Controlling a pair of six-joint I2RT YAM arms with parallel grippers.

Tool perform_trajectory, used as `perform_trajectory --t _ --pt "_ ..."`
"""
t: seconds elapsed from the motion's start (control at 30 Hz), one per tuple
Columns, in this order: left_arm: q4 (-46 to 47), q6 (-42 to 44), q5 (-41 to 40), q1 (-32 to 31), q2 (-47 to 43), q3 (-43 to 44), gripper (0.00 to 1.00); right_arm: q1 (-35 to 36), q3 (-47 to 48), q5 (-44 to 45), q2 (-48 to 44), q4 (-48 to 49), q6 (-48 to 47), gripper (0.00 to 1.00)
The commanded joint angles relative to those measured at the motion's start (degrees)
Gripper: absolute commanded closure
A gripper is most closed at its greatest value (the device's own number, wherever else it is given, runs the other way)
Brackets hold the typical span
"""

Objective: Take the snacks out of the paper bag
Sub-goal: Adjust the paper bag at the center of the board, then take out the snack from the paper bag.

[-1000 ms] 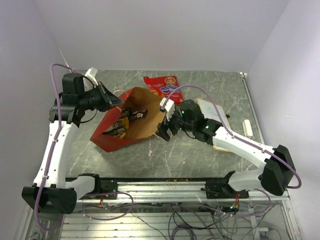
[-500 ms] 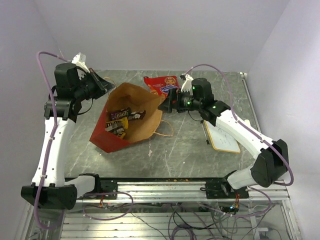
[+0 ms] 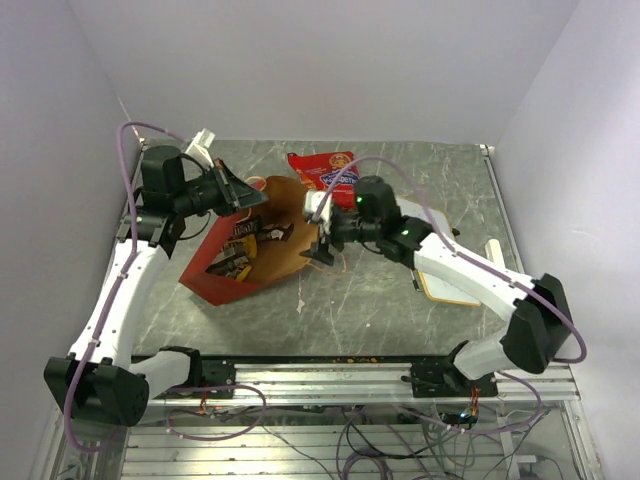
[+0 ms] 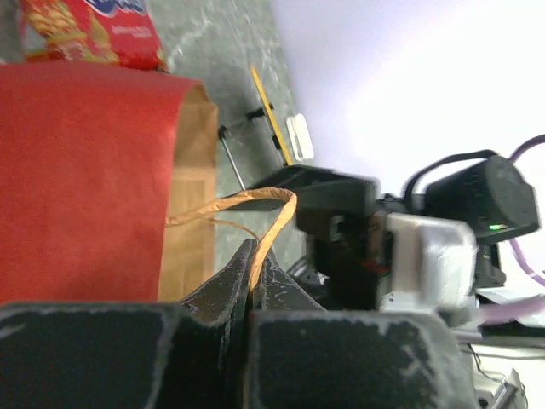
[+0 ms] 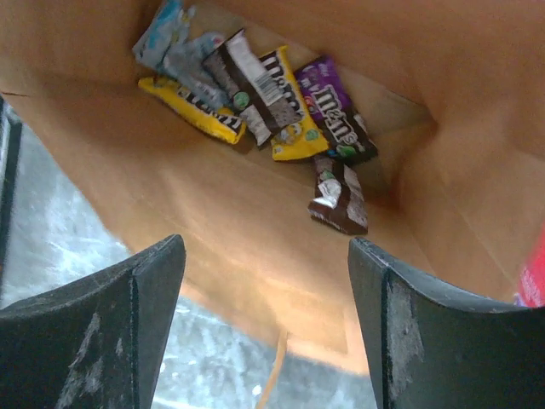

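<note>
Left jaws pinch the paper bag [image 3: 215, 283] by its thin string handle [image 4: 247, 198] (its only anchor) while spread right jaws face the snacks [image 5: 281, 111]; a slipping loop could collapse the mouth.

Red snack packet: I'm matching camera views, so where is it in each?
Top external: red snack packet lies at back centre, beyond the paper bag.
Left wrist: top left corner, above the bag's red side.
Right wrist: not clearly in it; a red sliver at the right edge is unidentifiable.
Shared landmark: the paper bag, in all three.
</note>
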Motion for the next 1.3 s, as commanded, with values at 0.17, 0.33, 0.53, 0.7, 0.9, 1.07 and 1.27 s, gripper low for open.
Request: perform_trajectory --t 0.17,0.33,0.53,0.7,0.9,1.07,1.27 --pt "5.7 -4.6 -2.1 -8.0 -0.8 0.1 0.93 5.8 -3.1 4.5 10.4 15.3 -17.5 0.39" --pt "3.8 -3.9 -4.5 -10.4 0.1 1.9 0.93 5.8 -6.9 7.1 13.7 19.9 -20.1 0.4" --pt "0.2 -1.3 -7.2 -10.4 -0.2 3.8 0.93 5.5 -13.2 9.8 18.2 31.4 -21.4 0.34" --pt "-3.1 0.4 -7.3 -10.4 1.1 6.7 0.93 5.5 -11.6 13.3 24.4 40.5 -19.4 0.26" --pt "-3.9 -1.2 -6.4 -10.4 1.7 6.4 0.93 5.5 -5.5 17.1 33.2 45.2 -19.2 0.2" --pt "-6.1 -0.9 -7.5 -10.4 1.8 7.7 0.93 5.3 -0.6 21.7 40.1 46.9 -17.2 0.23" --pt "-12.1 -0.7 -12.5 -10.3 0.4 9.2 0.93 5.3 -1.9 23.0 39.2 46.0 -12.3 0.62"
